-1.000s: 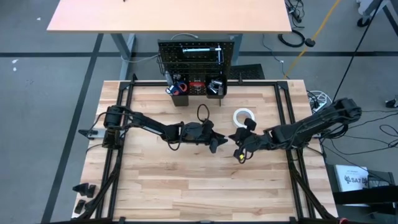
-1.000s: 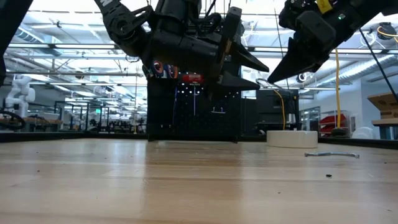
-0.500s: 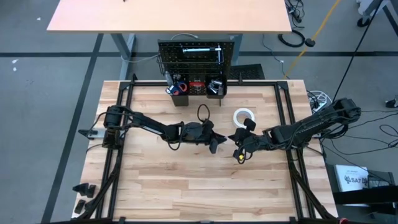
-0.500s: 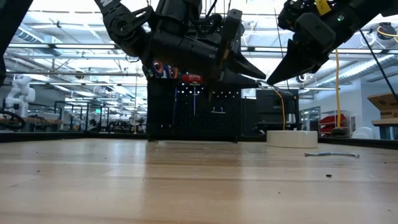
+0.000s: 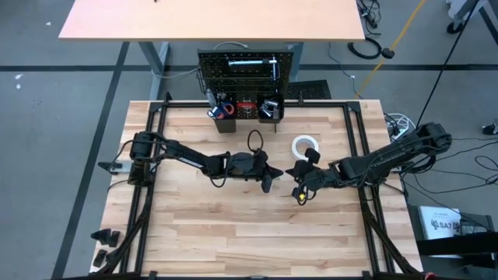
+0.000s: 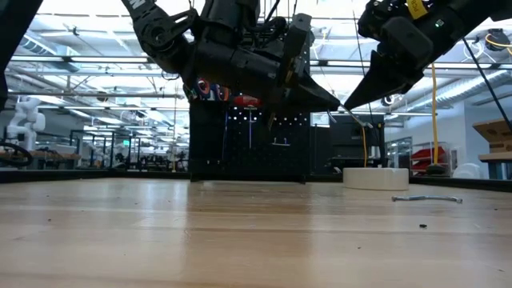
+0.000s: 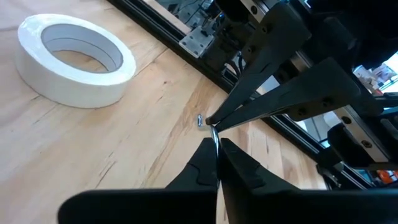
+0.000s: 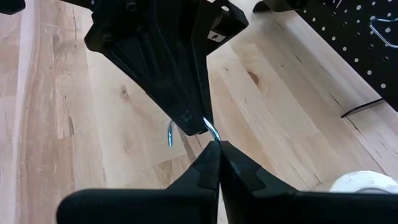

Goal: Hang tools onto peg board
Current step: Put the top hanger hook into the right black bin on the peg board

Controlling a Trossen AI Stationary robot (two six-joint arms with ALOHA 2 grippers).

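Note:
Above the middle of the table, my left gripper [image 6: 336, 102] and my right gripper [image 6: 350, 102] meet tip to tip. Both are shut on one small silver wire hook [image 8: 210, 129]. In the right wrist view the left gripper's fingers [image 8: 180, 93] come in from the far side. The black peg board [image 5: 247, 66] stands upright at the table's far edge, with bins [image 5: 245, 109] holding tools along its foot. A white tape roll [image 5: 305, 146] lies flat on the tabletop just beyond the grippers. My left gripper pinches the thin wire [image 7: 215, 138] of the hook between its two fingertips, coming nearly level from the table's left. The hook is clear of the table. My right gripper pinches the hook's bent part [image 8: 213, 135] at its fingertips, slanting down from the table's right. The hook's free end [image 8: 170, 134] sticks out to one side, and its wire tail [image 6: 364, 118] slants down below the tips.
A black loop [image 5: 254, 141] of cable rises from my left gripper's wrist. A thin silver piece [image 6: 428, 198] lies on the tabletop to the right. Small dark parts [image 5: 105, 241] sit at the near left corner. Black frame rails [image 5: 148, 155] run along the table's sides.
My left gripper has shut its fingers onto the hook that my right gripper holds, rolling slightly as it did so. It stayed in place, and the right gripper and the hook kept still.

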